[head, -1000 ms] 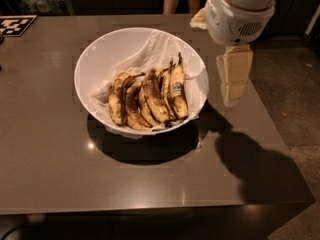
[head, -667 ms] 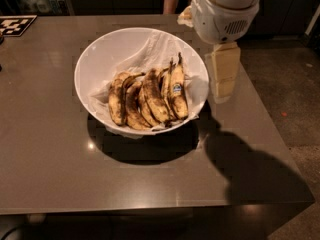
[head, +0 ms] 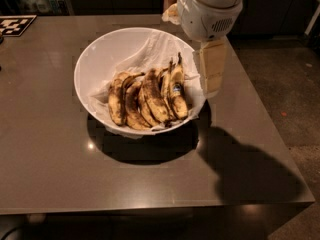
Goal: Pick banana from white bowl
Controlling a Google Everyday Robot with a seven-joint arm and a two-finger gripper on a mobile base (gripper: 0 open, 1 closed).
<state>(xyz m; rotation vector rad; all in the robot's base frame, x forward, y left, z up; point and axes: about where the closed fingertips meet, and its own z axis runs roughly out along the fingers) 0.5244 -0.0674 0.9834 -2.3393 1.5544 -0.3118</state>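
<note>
The claw (head: 212,85) hangs just outside the rim of the white bowl (head: 82,64), spread or pressed together I cannot tell, and the stickered banana (head: 176,91) lies just inside, nearer it than the other bananas (head: 135,104), so dropping straight down might strike the rim and tip the bowl.

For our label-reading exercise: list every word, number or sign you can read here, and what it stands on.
Nothing can be read.
Blue sticker on the banana in the white bowl: too small to read.
Black-and-white marker on the table's far left corner: a pattern, no words.
The tool, beside the bowl's right rim: no marking seen.
</note>
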